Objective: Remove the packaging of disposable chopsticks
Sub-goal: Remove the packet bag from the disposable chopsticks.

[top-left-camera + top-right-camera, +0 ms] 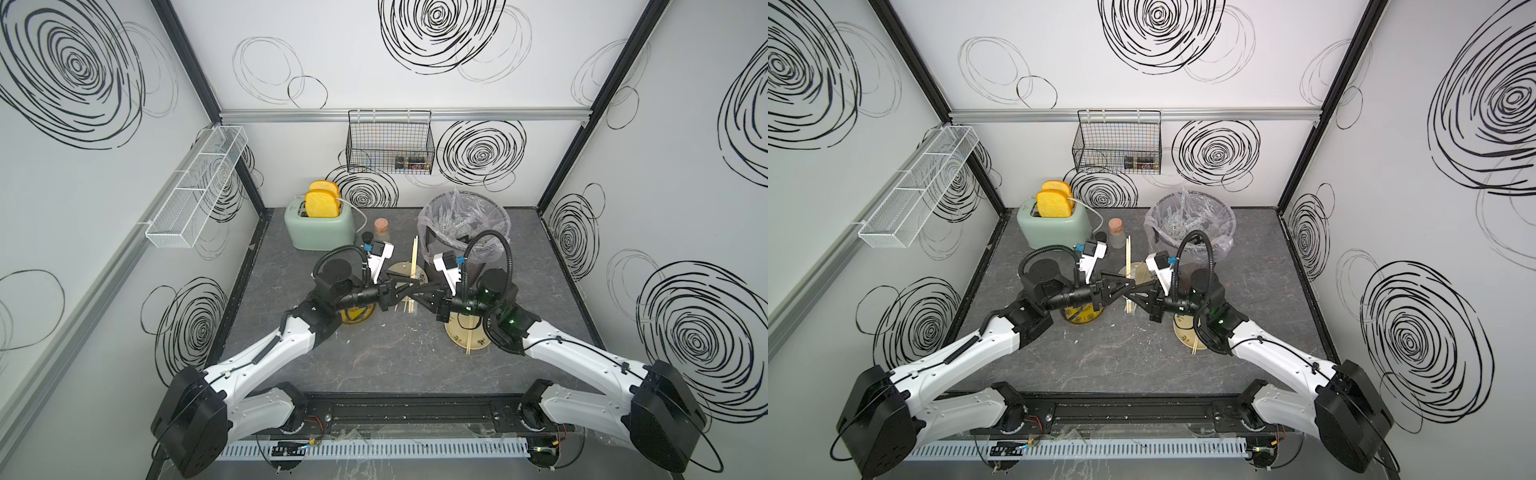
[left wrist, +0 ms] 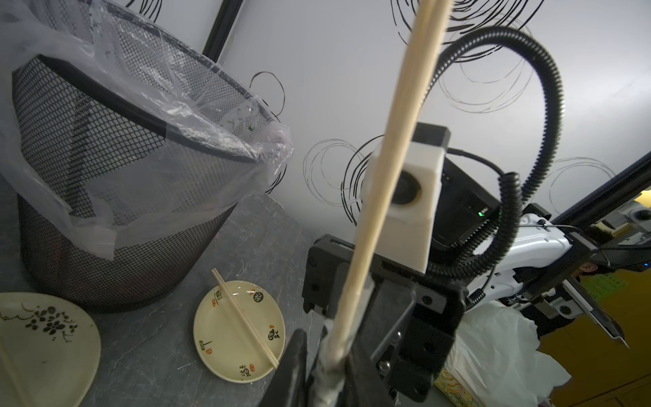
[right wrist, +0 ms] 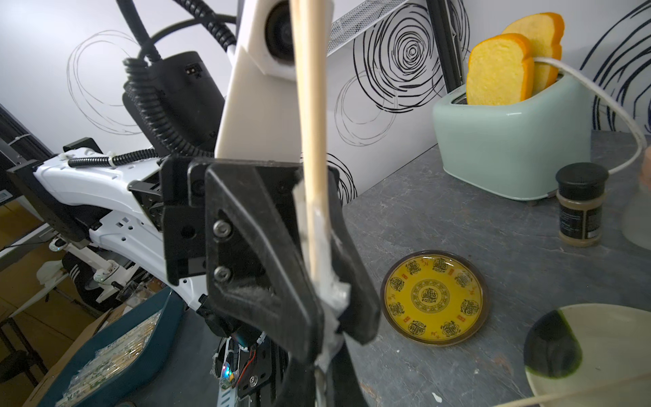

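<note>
Above the middle of the table I hold one pair of disposable chopsticks (image 1: 414, 257), its bare end pointing to the back wall. The clear packaging (image 3: 331, 303) is bunched round the near end of the sticks (image 2: 387, 158). My left gripper (image 1: 409, 289) is part open round the sticks where the sleeve is bunched. My right gripper (image 1: 411, 296) meets it tip to tip and is shut on the sleeve's end (image 3: 324, 373). Another bare pair (image 2: 246, 317) lies across a cream plate (image 2: 211, 338).
A mesh bin (image 1: 463, 224) with a clear liner stands at the back right. A mint toaster (image 1: 320, 228), a spice jar (image 1: 367, 239) and a cork-topped jar (image 1: 380, 227) stand at the back left. A yellow plate (image 3: 433, 299) and a floral plate (image 2: 45, 338) lie below the arms.
</note>
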